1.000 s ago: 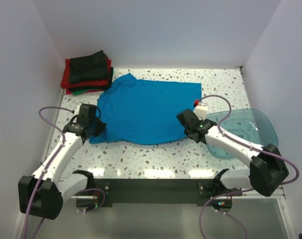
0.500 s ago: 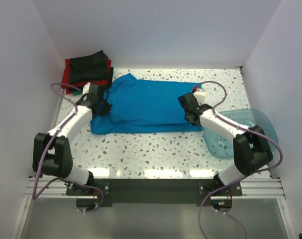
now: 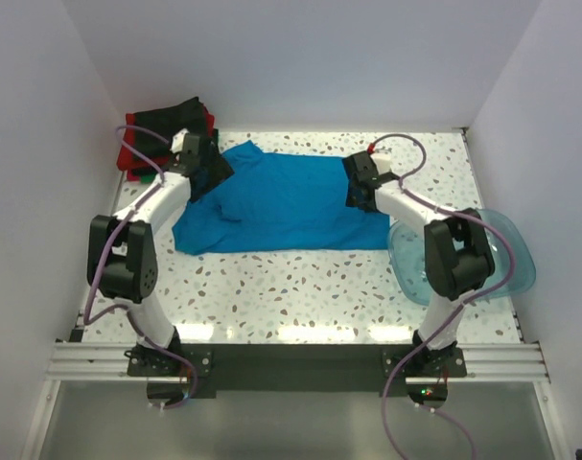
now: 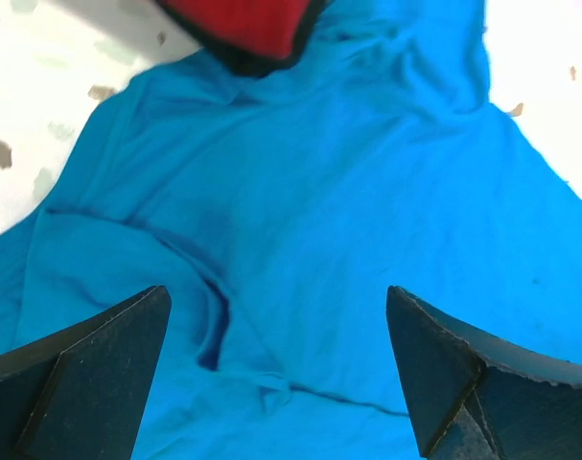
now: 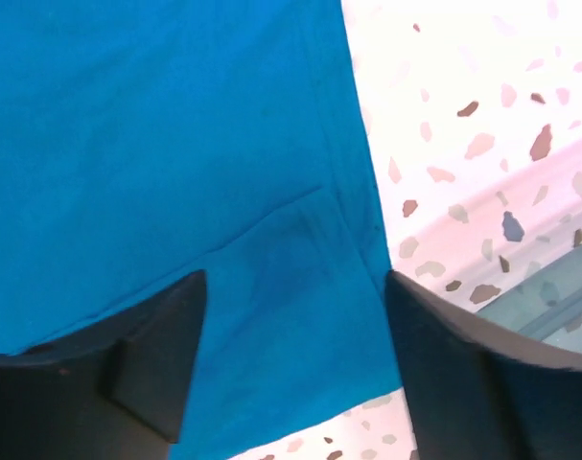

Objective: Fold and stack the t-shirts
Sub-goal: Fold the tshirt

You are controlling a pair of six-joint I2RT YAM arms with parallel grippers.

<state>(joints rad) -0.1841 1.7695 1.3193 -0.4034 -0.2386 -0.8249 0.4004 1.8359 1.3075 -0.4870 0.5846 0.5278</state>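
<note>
The speckled white table [image 3: 300, 287] fills the floor of a white-walled booth. The blue t-shirt [image 3: 281, 206] lies spread across its far half as a wide band, its near edge almost straight; a doubled layer shows as a faint line running along its length, and one corner reaches up at the far left toward the pile. A see-through blue-green tub [image 3: 506, 259] sits at the right edge of the table, just beside the shirt's right end. The stack of folded t-shirts [image 3: 161, 129], dark on top with red beneath, rests in the far left corner.

The left arm [image 3: 137, 240] reaches up the left side and the right arm [image 3: 434, 230] reaches in from the right, each ending over one end of the blue cloth. The left claw [image 3: 204, 165] hangs over the shirt's far left part, close to the pile; its wrist view shows the claw [image 4: 276, 297] spread wide with nothing between the fingers [image 4: 99, 355], only wrinkled blue t-shirt [image 4: 319, 192] below, and the corner of a red t-shirt [image 4: 243, 24] with a dark edge at the top of that view. The right claw [image 3: 360, 187] is over the shirt's far right end; its wrist view shows the claw [image 5: 295, 283] parted and gripping nothing, above the blue t-shirt [image 5: 175, 144], whose side edge runs down beside bare table [image 5: 463, 115]; the tub [image 5: 559, 307] shows at the lower right.
</note>
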